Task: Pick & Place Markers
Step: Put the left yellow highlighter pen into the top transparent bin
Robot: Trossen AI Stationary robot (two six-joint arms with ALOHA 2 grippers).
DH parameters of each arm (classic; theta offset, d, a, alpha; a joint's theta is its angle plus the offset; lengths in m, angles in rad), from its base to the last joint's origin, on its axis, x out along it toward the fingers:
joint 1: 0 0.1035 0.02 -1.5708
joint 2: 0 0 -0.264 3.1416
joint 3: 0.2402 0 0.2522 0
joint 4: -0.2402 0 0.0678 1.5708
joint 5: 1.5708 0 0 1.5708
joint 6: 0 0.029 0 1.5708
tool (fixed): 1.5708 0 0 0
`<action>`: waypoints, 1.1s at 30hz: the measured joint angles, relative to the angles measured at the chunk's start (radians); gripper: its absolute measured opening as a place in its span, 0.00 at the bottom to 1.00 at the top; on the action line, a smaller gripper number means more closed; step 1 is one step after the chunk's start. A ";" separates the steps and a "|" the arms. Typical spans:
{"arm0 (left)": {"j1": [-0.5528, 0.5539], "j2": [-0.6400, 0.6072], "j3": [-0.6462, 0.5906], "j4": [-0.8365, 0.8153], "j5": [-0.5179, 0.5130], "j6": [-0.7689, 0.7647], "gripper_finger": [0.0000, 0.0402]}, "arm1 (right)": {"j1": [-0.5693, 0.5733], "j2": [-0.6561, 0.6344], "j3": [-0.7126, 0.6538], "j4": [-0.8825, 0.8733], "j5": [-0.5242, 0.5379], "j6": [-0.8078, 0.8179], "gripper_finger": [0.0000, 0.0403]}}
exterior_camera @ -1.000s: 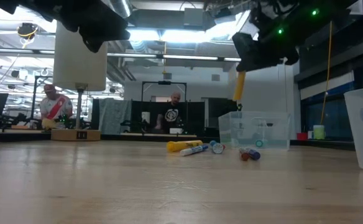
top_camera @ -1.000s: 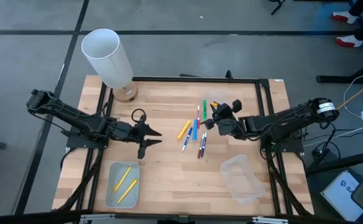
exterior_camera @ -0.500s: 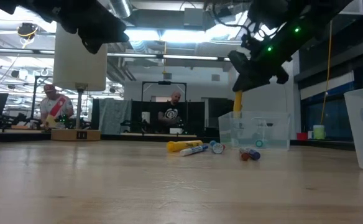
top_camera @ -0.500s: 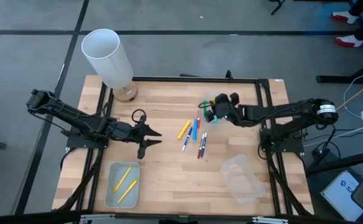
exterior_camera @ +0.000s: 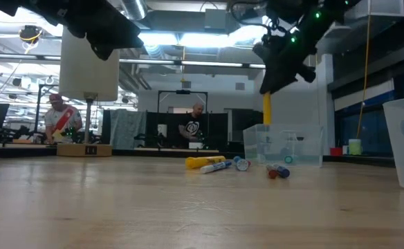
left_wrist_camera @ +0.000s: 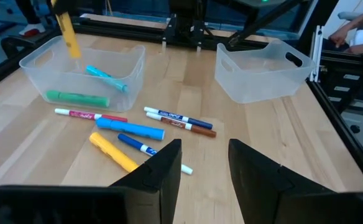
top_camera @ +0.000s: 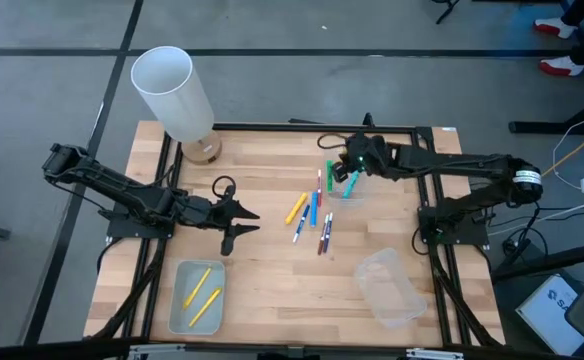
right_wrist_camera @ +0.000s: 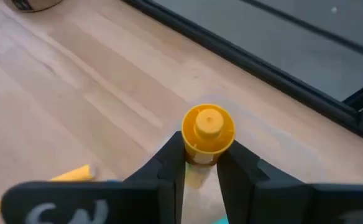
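Since a second ago: right gripper (top_camera: 357,160), clamped on a yellow marker (right_wrist_camera: 207,134), swung from beside the loose markers (top_camera: 312,212) to above the clear tray (left_wrist_camera: 82,71) at the table's far edge. Inside that tray: one green marker (left_wrist_camera: 77,98), one teal marker (left_wrist_camera: 105,78). Near-left tray (top_camera: 195,296): two yellow markers (top_camera: 201,290). Near-right tray (top_camera: 389,287): empty. Left gripper (top_camera: 244,224), unmoved, fingers parted, holding nothing.
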 joint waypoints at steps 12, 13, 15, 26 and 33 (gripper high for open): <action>0.000 0.000 0.000 0.000 0.000 0.000 0.32 | -0.143 0.000 0.165 -0.280 -0.288 0.048 0.19; 0.000 0.000 0.000 0.000 0.000 0.000 0.32 | -0.156 0.000 0.165 -0.288 -0.308 0.053 0.19; 0.000 0.000 0.000 0.000 0.000 0.000 0.32 | -0.176 0.002 0.165 -0.291 -0.330 0.056 0.19; 0.000 0.000 0.000 0.000 0.000 0.000 0.32 | -0.247 0.013 0.165 -0.288 -0.415 0.069 0.18; 0.000 0.000 0.000 -0.003 0.000 0.000 0.32 | -0.271 0.084 0.165 -0.288 -0.487 0.079 0.19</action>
